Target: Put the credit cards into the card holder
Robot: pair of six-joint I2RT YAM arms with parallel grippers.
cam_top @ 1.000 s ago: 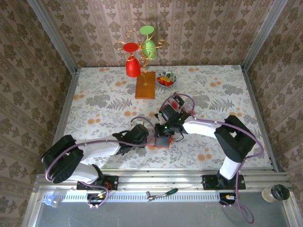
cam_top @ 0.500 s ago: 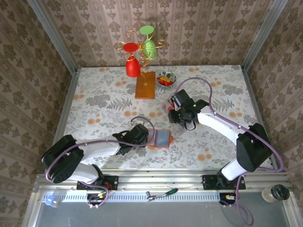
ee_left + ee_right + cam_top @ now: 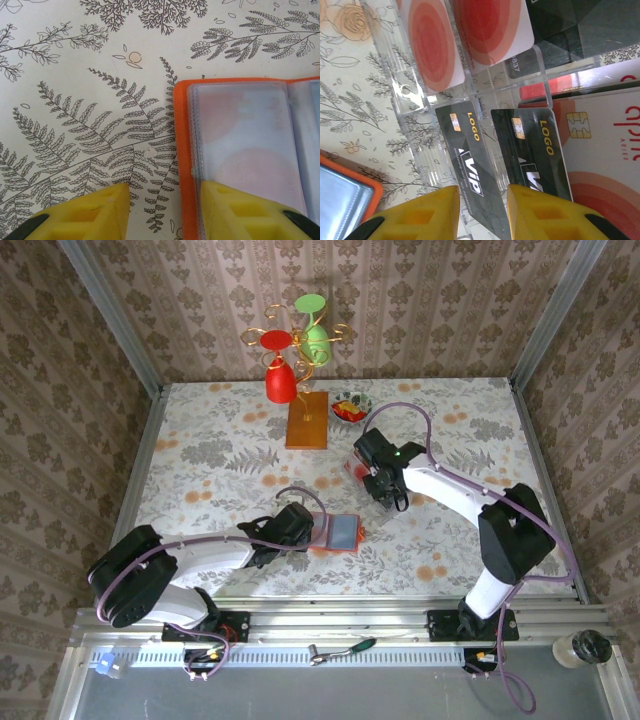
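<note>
The orange card holder [image 3: 340, 533] lies open on the table, its clear sleeves [image 3: 250, 135] facing up. My left gripper [image 3: 165, 215] is open astride the holder's left edge: one finger rests on the sleeves, the other on the tablecloth. My right gripper [image 3: 482, 215] is open over the clear tray [image 3: 410, 95], with a black credit card [image 3: 467, 150] standing between its fingers. A second black card [image 3: 535, 150] stands beside it. Pale cards with red blotches [image 3: 432, 45] stand behind, and another pale card [image 3: 600, 150] is at the right. A corner of the holder [image 3: 350, 192] lies near the tray.
A wooden stand [image 3: 307, 420] with a red and a green glass is at the back of the table. A small bowl [image 3: 350, 407] with red contents sits beside it. The patterned walls close in on three sides.
My right gripper has left the card holder and swung back and right to the clear tray, ending around a black card. The left arm and the holder have stayed put.
</note>
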